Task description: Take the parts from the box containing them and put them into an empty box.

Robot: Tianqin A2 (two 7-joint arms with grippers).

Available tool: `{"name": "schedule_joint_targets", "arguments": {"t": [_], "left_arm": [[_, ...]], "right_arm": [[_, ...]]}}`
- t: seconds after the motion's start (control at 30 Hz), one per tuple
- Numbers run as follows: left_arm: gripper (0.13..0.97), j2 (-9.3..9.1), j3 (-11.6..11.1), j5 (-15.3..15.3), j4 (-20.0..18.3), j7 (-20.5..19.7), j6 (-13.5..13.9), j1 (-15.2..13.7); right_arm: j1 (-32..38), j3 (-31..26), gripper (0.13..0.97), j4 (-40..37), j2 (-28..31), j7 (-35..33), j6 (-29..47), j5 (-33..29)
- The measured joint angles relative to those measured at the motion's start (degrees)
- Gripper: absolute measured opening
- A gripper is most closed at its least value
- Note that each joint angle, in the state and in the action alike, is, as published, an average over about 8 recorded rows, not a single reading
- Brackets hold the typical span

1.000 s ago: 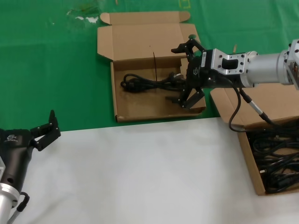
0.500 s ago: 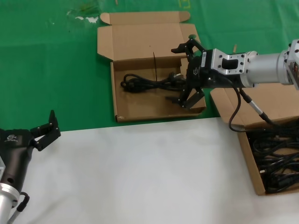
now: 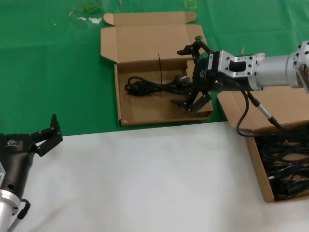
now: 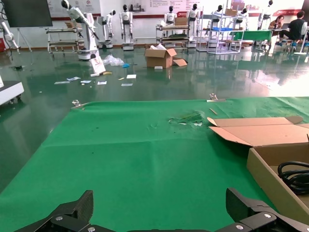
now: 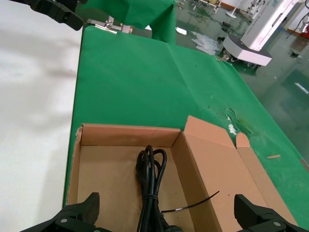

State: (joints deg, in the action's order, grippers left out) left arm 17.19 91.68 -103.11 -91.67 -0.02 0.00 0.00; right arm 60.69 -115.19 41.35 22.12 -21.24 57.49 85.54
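Over the far box (image 3: 159, 99), head view: right gripper (image 3: 193, 79) spread wide above one cord (image 3: 154, 86); nothing moved since earlier. Left gripper (image 3: 46, 135) parked, open. Near box (image 3: 256, 164) holds cords, count unclear. Right wrist: cord (image 5: 150, 179) lies mid-box (image 5: 101, 164). Left wrist: fingertips (image 4: 77, 212) apart.

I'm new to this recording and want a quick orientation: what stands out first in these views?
The open right pincer hangs over the right end of a shallow brown cardboard box on the green cloth, where one coiled black power cord lies. At the table's right edge, a second brown cardboard box is piled with black cords. The left pincer waits open at the near left.
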Motion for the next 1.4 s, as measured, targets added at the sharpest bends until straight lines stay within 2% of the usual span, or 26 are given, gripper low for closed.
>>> {"name": "schedule_joint_targets", "arguments": {"t": [0.37, 1.4], "left_arm": [[0.966, 0.0, 0.0, 0.0, 0.0, 0.0, 0.0, 0.0], [0.966, 0.0, 0.0, -0.01, 0.0, 0.0, 0.0, 0.0]], "right_arm": [[-4.0, 1.55, 0.966, 3.31, -0.32, 1.38, -3.76, 1.15], [-28.72, 11.13, 0.966, 23.81, -2.33, 10.03, -27.14, 8.32]]}}
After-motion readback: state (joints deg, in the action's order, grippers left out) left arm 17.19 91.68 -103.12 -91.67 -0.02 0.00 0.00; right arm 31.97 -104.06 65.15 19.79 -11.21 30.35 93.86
